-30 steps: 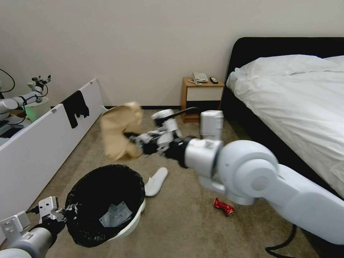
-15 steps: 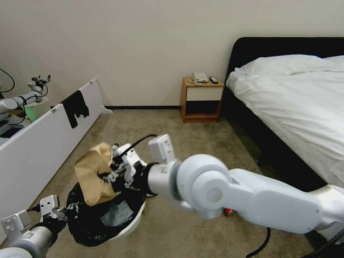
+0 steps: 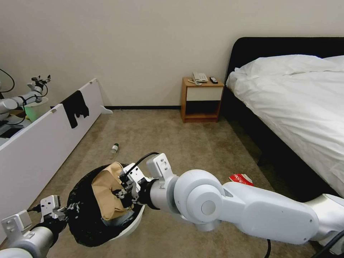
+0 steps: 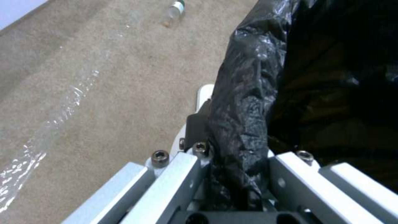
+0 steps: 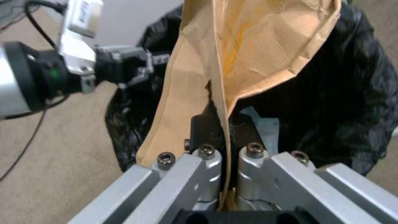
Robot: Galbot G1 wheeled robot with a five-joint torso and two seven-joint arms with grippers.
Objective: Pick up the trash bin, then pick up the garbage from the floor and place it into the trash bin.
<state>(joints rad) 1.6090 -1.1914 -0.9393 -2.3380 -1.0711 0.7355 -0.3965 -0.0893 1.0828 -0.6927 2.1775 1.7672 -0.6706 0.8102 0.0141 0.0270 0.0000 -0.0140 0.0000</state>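
Observation:
The trash bin [image 3: 81, 218], white with a crinkled black bag, hangs tilted at the lower left. My left gripper [image 3: 65, 209] is shut on its rim; the left wrist view shows the fingers clamping the black liner [image 4: 244, 102]. My right gripper [image 3: 124, 191] is shut on a brown paper bag [image 3: 106, 193], holding it inside the bin's mouth. In the right wrist view the paper bag [image 5: 257, 46] rises from between the shut fingers [image 5: 209, 161], over the black liner [image 5: 348, 93]. A green-capped bottle [image 3: 114, 148] and a red packet [image 3: 240, 178] lie on the carpet.
A bed [image 3: 297, 107] fills the right side, with a wooden nightstand [image 3: 201, 100] against the far wall. A long white board [image 3: 46, 143] with a black cloth [image 3: 75, 107] runs along the left. Another robot's arm [image 3: 21, 96] stands behind it.
My right arm swung down and left, carrying the paper bag from above the carpet into the bin's mouth. The bin and left gripper stayed put.

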